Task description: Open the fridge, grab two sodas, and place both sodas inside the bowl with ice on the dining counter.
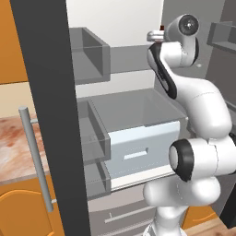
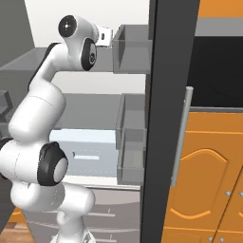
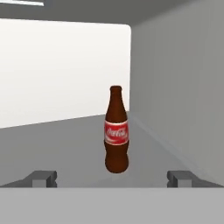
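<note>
In the left base view, the arm is reaching up into the open fridge [image 1: 138,110], its doors standing wide, a marbled desk [image 1: 14,147] showing at left.

In the right base view, the door's bar handle [image 2: 182,137] is standing beside orange cabinets [image 2: 209,180].

In the hand view, the jaws [image 3: 113,178] are standing spread wide, holding nothing; the dark-brown bottle [image 3: 117,130] is standing upright on the grey shelf [image 3: 65,140] just ahead, between the fingertips [image 3: 42,177].

Arm hides most of the bottle [image 1: 161,27] at upper right of left base view; fridge [image 1: 46,115] door cropped top and bottom
</note>
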Controlling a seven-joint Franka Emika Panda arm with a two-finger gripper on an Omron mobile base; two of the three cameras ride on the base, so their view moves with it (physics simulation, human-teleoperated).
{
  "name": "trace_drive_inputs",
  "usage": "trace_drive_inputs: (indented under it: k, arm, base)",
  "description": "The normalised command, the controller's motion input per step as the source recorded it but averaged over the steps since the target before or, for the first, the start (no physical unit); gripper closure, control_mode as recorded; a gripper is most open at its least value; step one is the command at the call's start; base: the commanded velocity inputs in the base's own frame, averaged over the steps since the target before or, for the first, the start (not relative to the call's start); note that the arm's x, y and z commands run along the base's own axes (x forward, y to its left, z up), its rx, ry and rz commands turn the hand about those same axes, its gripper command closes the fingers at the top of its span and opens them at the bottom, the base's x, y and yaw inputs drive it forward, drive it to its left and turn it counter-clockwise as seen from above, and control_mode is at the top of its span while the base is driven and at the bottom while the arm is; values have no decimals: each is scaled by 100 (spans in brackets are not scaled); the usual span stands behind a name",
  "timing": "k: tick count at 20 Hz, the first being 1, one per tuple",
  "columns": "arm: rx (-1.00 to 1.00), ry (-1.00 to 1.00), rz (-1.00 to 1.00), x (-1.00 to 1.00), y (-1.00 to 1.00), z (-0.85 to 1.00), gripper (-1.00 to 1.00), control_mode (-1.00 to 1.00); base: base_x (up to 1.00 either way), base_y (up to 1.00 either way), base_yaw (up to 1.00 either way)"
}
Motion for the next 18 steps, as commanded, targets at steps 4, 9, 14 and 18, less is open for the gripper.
trace_drive_inputs:
  k: [4,9,14,18]
  arm:
    - [0,1,0,44,-8,0,-100,-100]
    - [0,3,0,33,-10,0,-100,-100]
    - [0,3,0,26,-9,0,-100,-100]
    - [0,3,0,24,-7,0,-100,-100]
  base:
    - [0,0,0]
    - [0,0,0]
    - [0,0,0]
    - [0,0,0]
